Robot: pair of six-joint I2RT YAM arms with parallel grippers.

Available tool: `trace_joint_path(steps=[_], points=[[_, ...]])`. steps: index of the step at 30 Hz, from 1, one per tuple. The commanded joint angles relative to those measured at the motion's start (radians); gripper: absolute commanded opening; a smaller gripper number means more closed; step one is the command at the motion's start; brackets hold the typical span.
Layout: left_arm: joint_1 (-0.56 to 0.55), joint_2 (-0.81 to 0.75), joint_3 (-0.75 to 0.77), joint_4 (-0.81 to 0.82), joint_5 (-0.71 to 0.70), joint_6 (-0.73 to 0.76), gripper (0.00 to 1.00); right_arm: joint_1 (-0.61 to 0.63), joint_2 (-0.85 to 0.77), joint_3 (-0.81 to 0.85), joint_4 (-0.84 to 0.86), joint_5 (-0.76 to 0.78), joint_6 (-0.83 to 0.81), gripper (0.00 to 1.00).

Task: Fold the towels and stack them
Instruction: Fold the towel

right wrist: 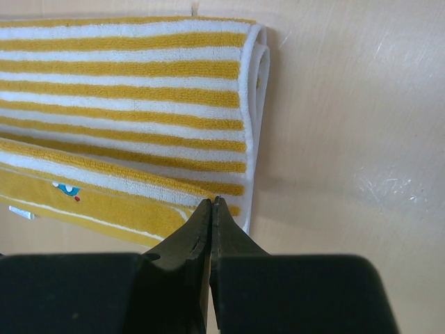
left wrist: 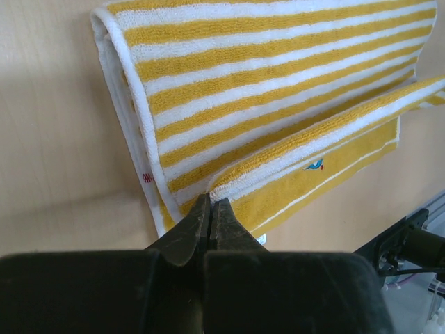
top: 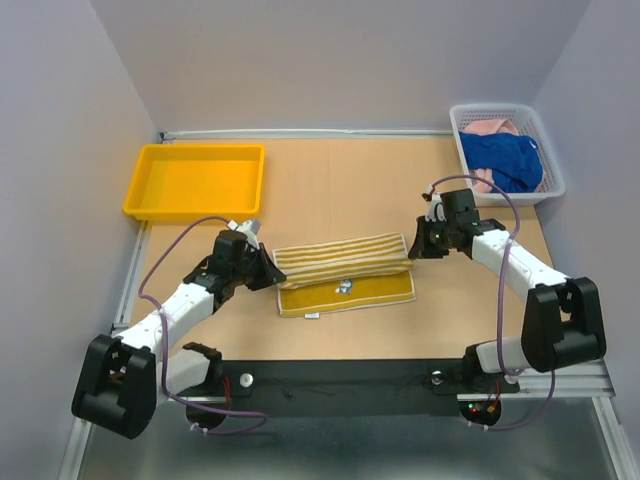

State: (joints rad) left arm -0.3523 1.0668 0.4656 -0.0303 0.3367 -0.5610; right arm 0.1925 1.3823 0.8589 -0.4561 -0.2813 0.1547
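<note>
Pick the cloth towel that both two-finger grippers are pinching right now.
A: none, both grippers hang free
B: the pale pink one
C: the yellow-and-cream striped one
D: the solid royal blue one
C: the left gripper and the right gripper are each shut on one end of the raised edge of the yellow-and-cream striped cloth towel, which lies half folded on the wooden table.

On my feed, rectangular yellow plastic tray [top: 195, 185] far left, white lattice plastic basket [top: 520, 197] far right, pale wooden tabletop [top: 340, 190]
</note>
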Motion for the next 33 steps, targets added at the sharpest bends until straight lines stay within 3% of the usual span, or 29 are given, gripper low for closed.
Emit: trace_joint_path(steps=[1, 13, 27, 33], points=[[-0.002, 0.001, -0.028, 0.006, -0.056, -0.023, 0.0, -0.008, 0.015, -0.004, 0.02, 0.088, 0.025, 0.0], [-0.002, 0.153, -0.019, 0.05, -0.116, -0.025, 0.0, -0.008, 0.162, 0.017, 0.031, 0.134, 0.091, 0.01], [-0.002, 0.452, 0.275, 0.04, -0.156, 0.127, 0.0, -0.031, 0.245, 0.152, 0.04, 0.26, 0.08, 0.01], [-0.001, 0.362, 0.324, -0.034, -0.188, 0.177, 0.0, -0.033, 0.14, 0.131, 0.04, 0.222, 0.065, 0.0]])
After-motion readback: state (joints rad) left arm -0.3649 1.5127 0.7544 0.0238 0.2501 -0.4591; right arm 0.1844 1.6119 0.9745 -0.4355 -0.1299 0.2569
